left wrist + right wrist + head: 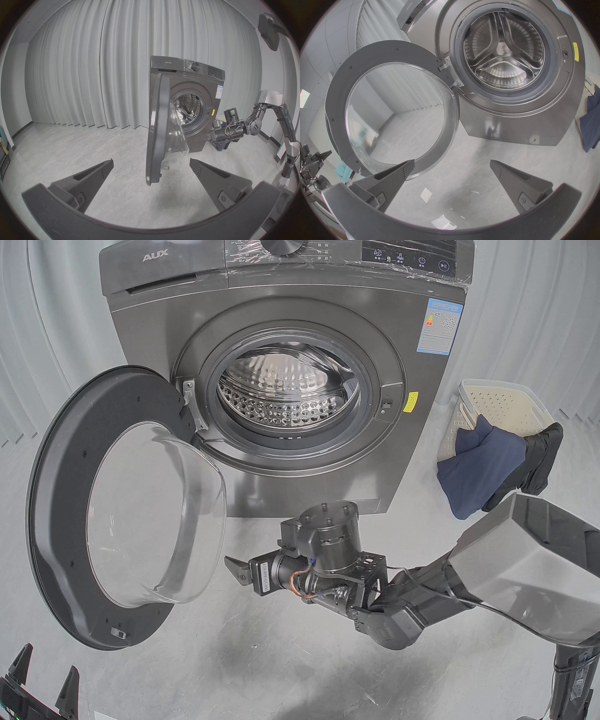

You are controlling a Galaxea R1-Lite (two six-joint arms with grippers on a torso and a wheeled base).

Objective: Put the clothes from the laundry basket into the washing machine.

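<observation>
Clothes [481,471] hang over the laundry basket [506,399] rim, navy and black, at 3 o'clock of the washing machine [287,309], none in the drum [284,396] yet. Your right gripper [451,164] sits at 6 o'clock under the drum mouth, fingers spread, empty, aimed toward the open door [69,509] at 8 o'clock. Risk: swinging round to the basket you may clip the machine's corner, or a shallow pinch drags the basket or trails cloth.

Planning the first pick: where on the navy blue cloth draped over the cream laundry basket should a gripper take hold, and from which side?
Probably the raised fold of the navy blue cloth where it crosses the rim of the cream plastic laundry basket, coming from above. It bunches there, while the rest hangs flat outside. A black garment lies beside it.
</observation>
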